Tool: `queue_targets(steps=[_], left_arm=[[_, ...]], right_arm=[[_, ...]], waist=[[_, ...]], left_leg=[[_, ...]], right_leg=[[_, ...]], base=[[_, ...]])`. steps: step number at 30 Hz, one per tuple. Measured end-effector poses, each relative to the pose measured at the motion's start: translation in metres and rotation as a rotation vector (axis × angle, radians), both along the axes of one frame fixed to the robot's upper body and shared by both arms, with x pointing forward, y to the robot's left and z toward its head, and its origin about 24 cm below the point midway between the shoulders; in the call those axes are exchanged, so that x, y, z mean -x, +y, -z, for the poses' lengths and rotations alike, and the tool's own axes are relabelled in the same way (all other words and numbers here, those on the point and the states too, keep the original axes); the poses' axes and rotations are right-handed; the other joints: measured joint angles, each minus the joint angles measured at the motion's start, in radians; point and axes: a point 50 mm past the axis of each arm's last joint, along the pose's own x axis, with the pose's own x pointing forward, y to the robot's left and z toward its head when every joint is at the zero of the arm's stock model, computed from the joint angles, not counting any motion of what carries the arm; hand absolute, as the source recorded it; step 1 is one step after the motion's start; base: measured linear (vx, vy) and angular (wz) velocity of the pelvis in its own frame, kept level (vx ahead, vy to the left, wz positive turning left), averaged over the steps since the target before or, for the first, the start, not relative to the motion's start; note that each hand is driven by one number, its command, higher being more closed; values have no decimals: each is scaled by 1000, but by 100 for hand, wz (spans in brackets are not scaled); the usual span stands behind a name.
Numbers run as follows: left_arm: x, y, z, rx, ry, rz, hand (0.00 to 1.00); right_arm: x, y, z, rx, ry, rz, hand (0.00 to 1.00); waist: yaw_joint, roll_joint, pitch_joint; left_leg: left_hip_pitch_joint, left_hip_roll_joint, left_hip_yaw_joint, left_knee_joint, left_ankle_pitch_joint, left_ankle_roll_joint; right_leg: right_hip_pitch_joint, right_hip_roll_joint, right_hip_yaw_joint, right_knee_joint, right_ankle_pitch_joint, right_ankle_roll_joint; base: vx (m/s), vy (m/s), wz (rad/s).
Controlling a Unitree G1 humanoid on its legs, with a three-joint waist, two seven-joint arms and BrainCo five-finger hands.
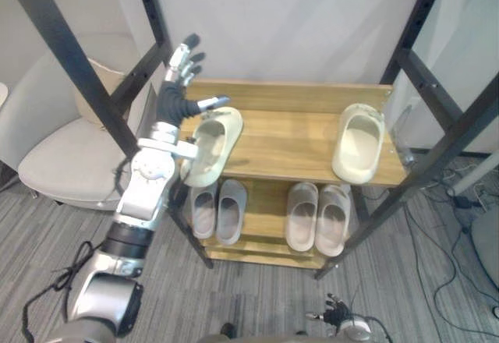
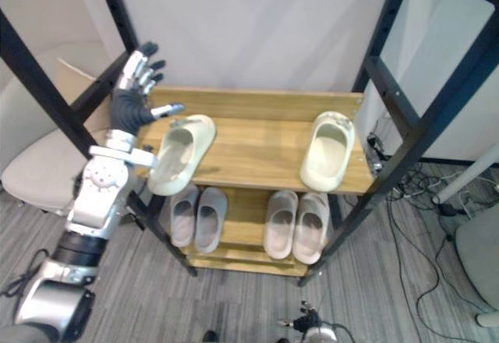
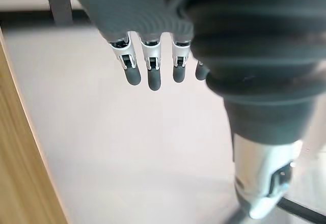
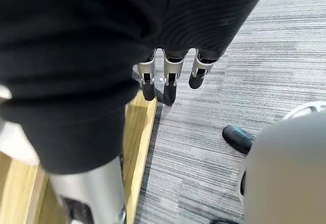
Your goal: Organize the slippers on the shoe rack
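Observation:
Two cream slippers lie on the top shelf of the wooden shoe rack [image 1: 296, 152]. The left cream slipper [image 1: 212, 146] hangs over the shelf's left front edge; the right cream slipper [image 1: 359, 142] lies near the right end. Two pairs of grey slippers sit on the lower shelf, one pair at the left [image 1: 219, 210] and one pair at the right [image 1: 318, 217]. My left hand [image 1: 182, 78] is raised above the rack's left end, open with straight fingers [image 3: 147, 71], holding nothing, its thumb just above the left cream slipper. My right hand [image 1: 337, 312] hangs low near the floor, fingers [image 4: 170, 79] relaxed.
Black metal frame posts [image 1: 93, 70] stand on both sides of the rack, another at the right [image 1: 437, 86]. A pale armchair [image 1: 62, 148] sits to the left. Cables [image 1: 452, 226] lie on the grey carpet at the right. A white wall [image 1: 281, 15] stands behind the rack.

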Motion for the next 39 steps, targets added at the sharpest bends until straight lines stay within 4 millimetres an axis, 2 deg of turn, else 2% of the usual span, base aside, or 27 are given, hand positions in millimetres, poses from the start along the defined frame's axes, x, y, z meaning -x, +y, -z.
queue_targets(steps=[2,5,12,18,21,29,39], left_arm=[[-3,17,1,-61,29,-67,0],[-5,28,4,-102,61,-112,0],[-8,43,11,-136,110,-175,0],[-10,45,19,-218,146,-197,0],[-13,46,28,-248,192,-210,0],[-17,45,49,-286,279,-229,0],[-18,48,56,-287,311,-254,0]], right_arm=[[-5,-2,-3,4,-25,0,0],[-6,-5,-4,4,-31,24,0],[-6,-6,-4,3,-33,30,0],[-7,-6,-5,3,-36,29,0],[-12,-6,-8,6,-68,26,0],[-13,-7,-9,8,-68,29,0],[-12,-12,-9,16,-71,58,0]], waist=[[0,-3,10],[5,-2,23],[4,10,32],[1,16,51],[1,18,60],[1,20,62],[5,23,74]], left_leg=[[0,0,2,0,-1,0],[-2,2,8,-1,-2,-1],[-17,4,23,-4,-2,-1],[-17,3,24,-5,-2,-1],[-25,4,27,-5,-2,-1],[-45,4,30,0,-1,-1],[-53,8,56,0,-1,-2]], right_leg=[[-2,0,3,-5,0,-1],[-13,1,10,-6,1,-1],[-32,3,25,-4,6,-3],[-33,3,25,-5,6,-3],[-48,3,31,-6,6,-3],[-70,3,34,-5,11,-5],[-85,4,58,-6,20,-8]], base=[[2,16,-2],[-10,22,-6],[36,19,-7],[13,6,0],[-6,13,-3],[14,9,-1],[15,19,-7]])
